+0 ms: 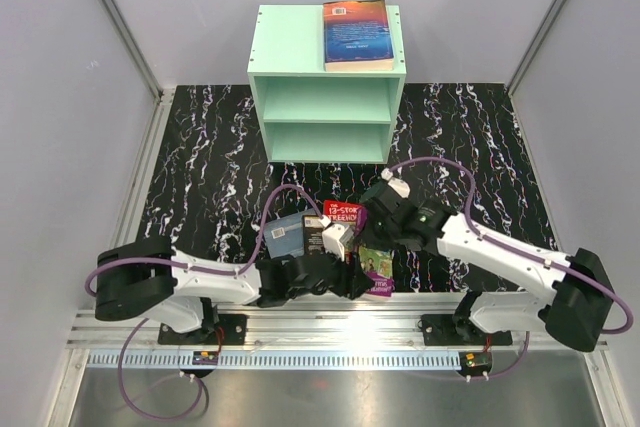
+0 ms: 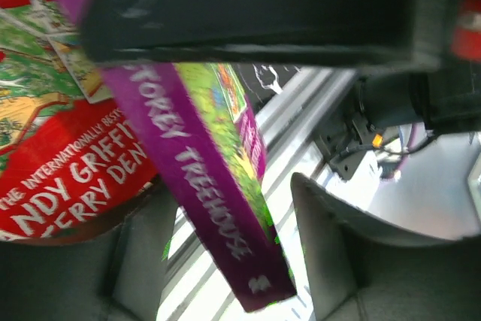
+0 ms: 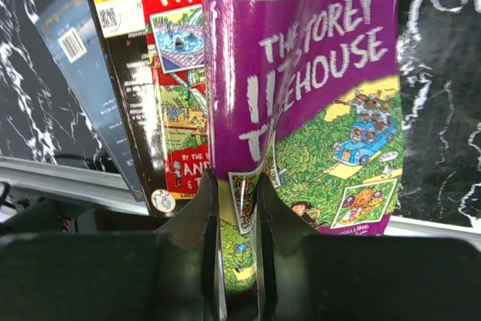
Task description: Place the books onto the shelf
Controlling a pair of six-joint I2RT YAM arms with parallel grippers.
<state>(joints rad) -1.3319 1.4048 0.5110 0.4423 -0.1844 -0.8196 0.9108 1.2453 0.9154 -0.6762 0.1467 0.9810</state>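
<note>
Two fingers of the right gripper (image 3: 237,182) are pressing together partway along the spine side of the purple Treehouse book (image 3: 331,110), whose cover is bowing beside the spine above the pinch. Opposite it, the left gripper (image 2: 229,201) is standing with its jaws apart, one finger on each side of that same book's purple spine. Light is showing in the gaps on both sides, though whether either pad is touching cannot be told. Held this way, the purple Treehouse book is sitting over the near edge of the black marbled table (image 1: 200,167), between the two arms and well apart from the shelf (image 1: 325,97). Three further items are lying just behind it in an overlapping fan: the red Treehouse book (image 3: 176,110), the black book (image 3: 124,73) and the slate-blue book (image 3: 75,73). At the far edge, the mint-green shelf is standing with both compartments facing the arms. One dark blue book (image 1: 357,35) is lying flat on its top, toward the right side.
</note>
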